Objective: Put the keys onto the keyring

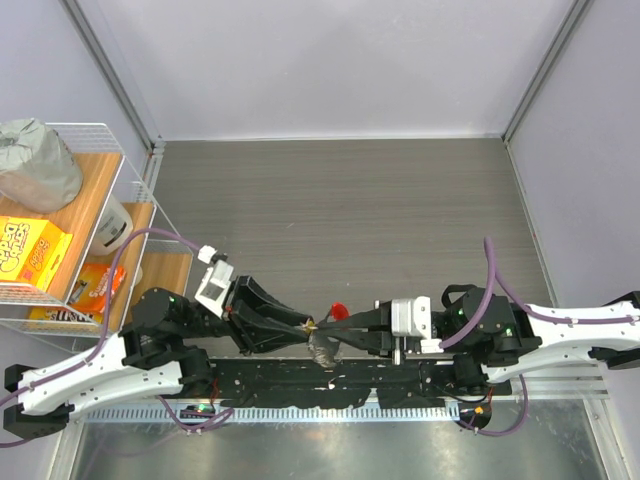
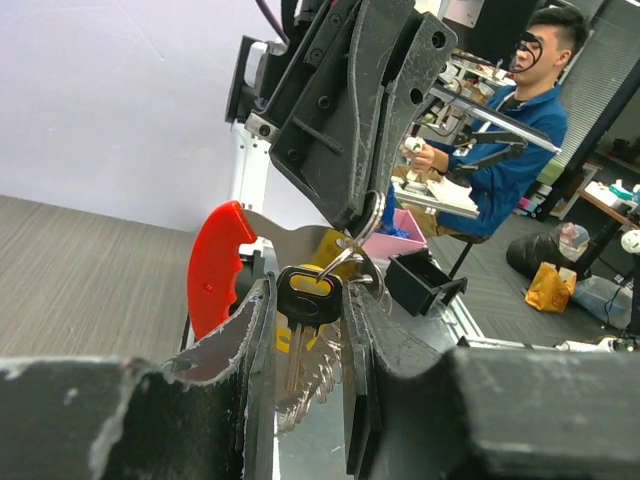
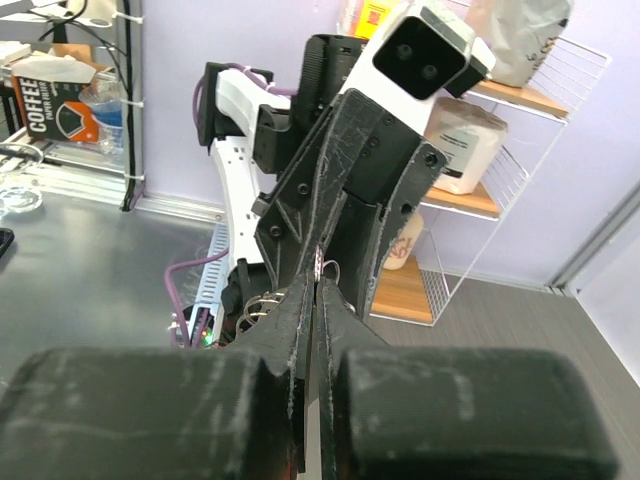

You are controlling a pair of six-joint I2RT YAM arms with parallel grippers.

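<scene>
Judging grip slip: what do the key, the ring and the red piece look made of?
Key: bare silvery metal blade, glinting; head capped in black with a yellow middle, likely plastic. Ring: thin shiny metal wire. Red piece: matte, uniformly coloured, probably plastic.

Not much readable print here, tbh. The clearest is in the right wrist view: a dark coffee box (image 3: pixel 58 95) in the top left says "COFFEE" in big white capitals. A smaller line under it looks like "PAPER FILTER".

From the top camera, the yellow box (image 1: pixel 30 252) at the left edge of the wire shelf (image 1: pixel 95 125) has fat red lettering, but I honestly can't make out the word. The orange packet (image 1: pixel 95 285) just beside it, on the lower board, has print too small to read. Same goes for the label on the white tub (image 3: pixel 462 148) on the shelf in the right wrist view.
</scene>
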